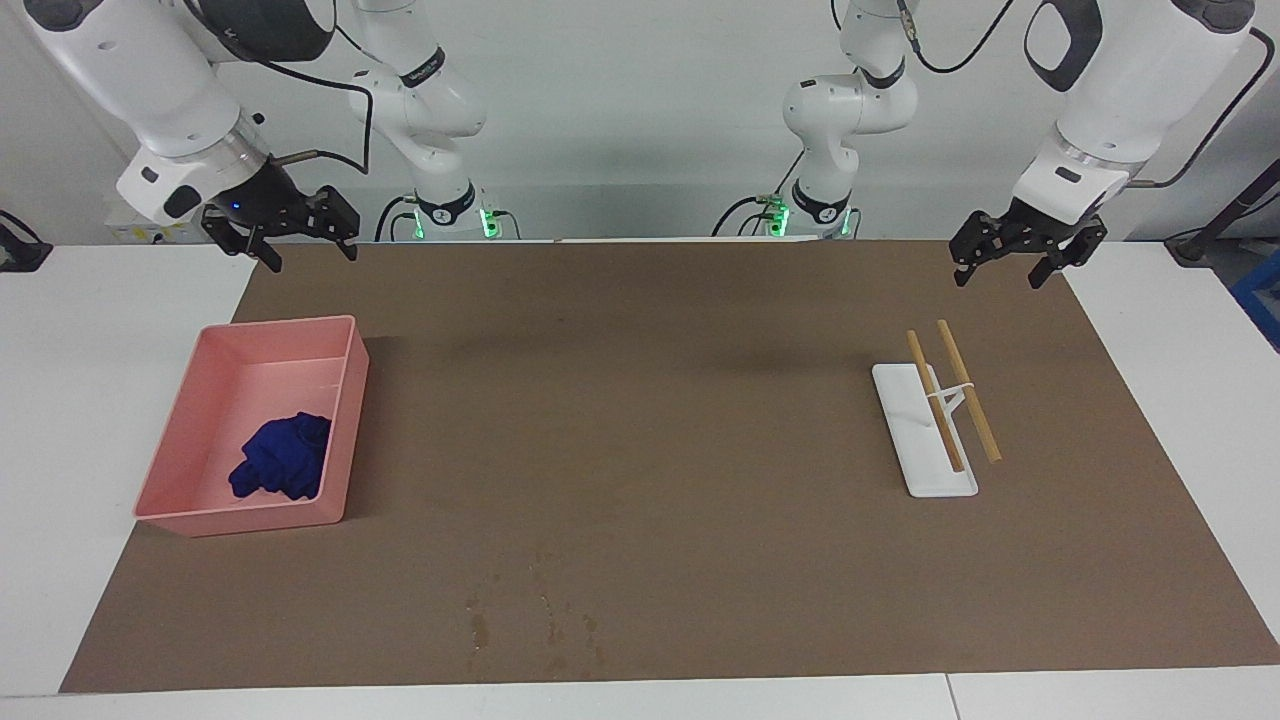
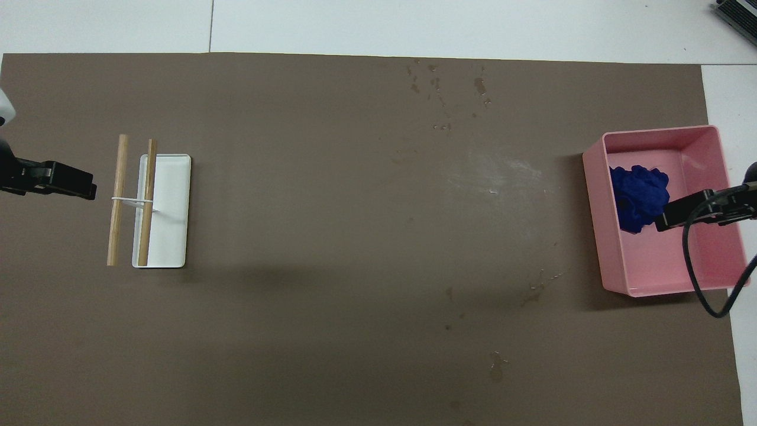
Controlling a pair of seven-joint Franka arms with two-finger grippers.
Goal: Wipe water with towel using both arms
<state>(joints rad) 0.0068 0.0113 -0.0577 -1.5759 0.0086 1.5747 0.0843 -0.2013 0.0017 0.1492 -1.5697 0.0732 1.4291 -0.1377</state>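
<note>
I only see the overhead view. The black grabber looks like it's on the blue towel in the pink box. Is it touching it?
Observer: No. In the facing view the right gripper hangs high in the air, clear of the towel and the pink tray.
Operator: Are its jaws open?
Observer: Yes, the jaws are spread wide and hold nothing.
Operator: What about the other arm?
Observer: The left gripper hangs in the air too, jaws open, touching neither the mat nor the wooden sticks.
</note>
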